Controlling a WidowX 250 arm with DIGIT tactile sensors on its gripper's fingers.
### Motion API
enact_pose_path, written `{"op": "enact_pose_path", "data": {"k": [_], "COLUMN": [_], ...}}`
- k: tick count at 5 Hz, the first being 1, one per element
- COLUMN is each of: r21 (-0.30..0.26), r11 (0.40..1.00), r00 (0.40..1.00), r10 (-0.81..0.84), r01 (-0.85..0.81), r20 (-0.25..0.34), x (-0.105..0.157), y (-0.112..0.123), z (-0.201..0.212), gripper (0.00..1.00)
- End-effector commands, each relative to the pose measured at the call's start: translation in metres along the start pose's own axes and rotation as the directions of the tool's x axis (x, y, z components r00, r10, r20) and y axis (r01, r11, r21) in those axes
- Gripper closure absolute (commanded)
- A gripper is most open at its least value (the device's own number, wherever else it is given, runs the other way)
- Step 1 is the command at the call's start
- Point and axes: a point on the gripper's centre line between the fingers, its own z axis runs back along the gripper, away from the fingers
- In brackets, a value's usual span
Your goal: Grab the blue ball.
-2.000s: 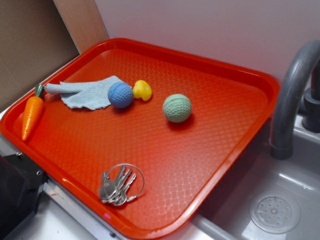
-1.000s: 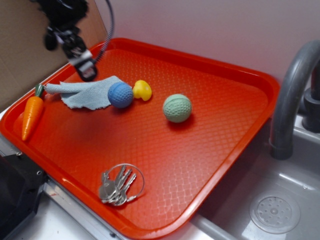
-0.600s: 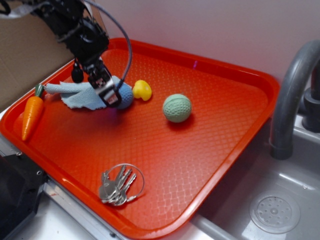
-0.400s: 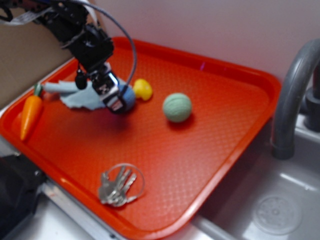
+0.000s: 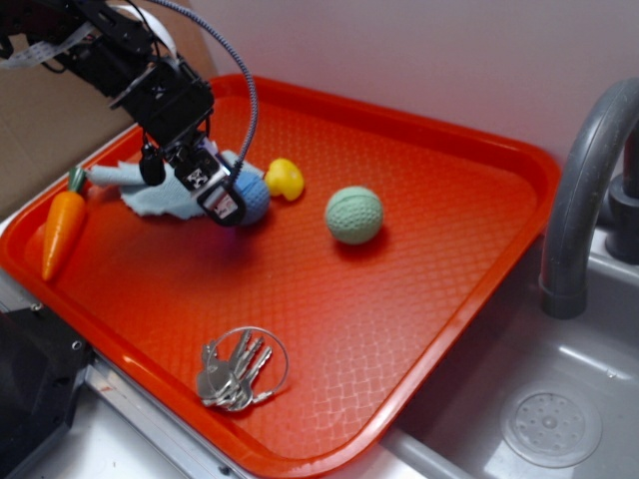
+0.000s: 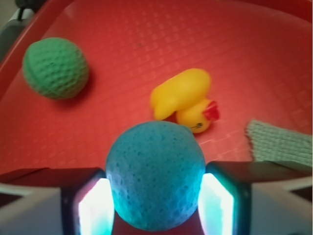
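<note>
Starting at the left of the red tray (image 5: 439,259), the toy carrot (image 5: 62,232) lies by the rim, exactly where it lay two seconds ago. Next to it, the pale blue cloth (image 5: 150,190) is now half covered by the arm, which was not in the picture at all two seconds back and has since swung in from the upper left and dropped low. The hand (image 5: 228,205) has come right down over the blue ball (image 5: 254,200), which rests on the tray at the cloth's right edge, just beside the yellow duck (image 5: 285,180).

From the wrist view the blue ball (image 6: 155,175) sits squarely between the two fingers (image 6: 93,208), filling the gap. The pads look to be touching it on both sides, so I would say the hand is closed on the ball, or very nearly; the grip seems centred. That means the approach is done and the grasp itself is under way; the ball has not been lifted from the tray.

Further right, the duck (image 6: 185,100) is close enough to be nudged if the ball rolls. The green ball (image 5: 353,215) and the keys (image 5: 240,367) are unmoved. The grey tap (image 5: 584,190) and sink (image 5: 519,399) sit off the tray's right edge.
</note>
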Motion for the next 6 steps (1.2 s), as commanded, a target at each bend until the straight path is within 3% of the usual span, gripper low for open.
{"op": "enact_pose_path", "data": {"k": [1,2,3,4,6], "r21": [0.109,0.221,0.274,0.379,0.38], "r11": [0.993,0.939,0.88,0.814,0.814], "r00": [0.999,0.964,0.906,0.857,0.863], "r10": [0.046,0.265,0.418,0.507,0.5], "r01": [-0.046,-0.263,-0.388,-0.44,-0.439], "r20": [0.003,0.022,-0.058,-0.095,-0.075], "x": [0.006,-0.007,-0.01,-0.014,-0.018], "y": [-0.013,-0.015,-0.025,-0.041,-0.051], "z": [0.034,0.094,0.139,0.153,0.158], "gripper": [1.0,1.0,1.0,1.0,1.0]}}
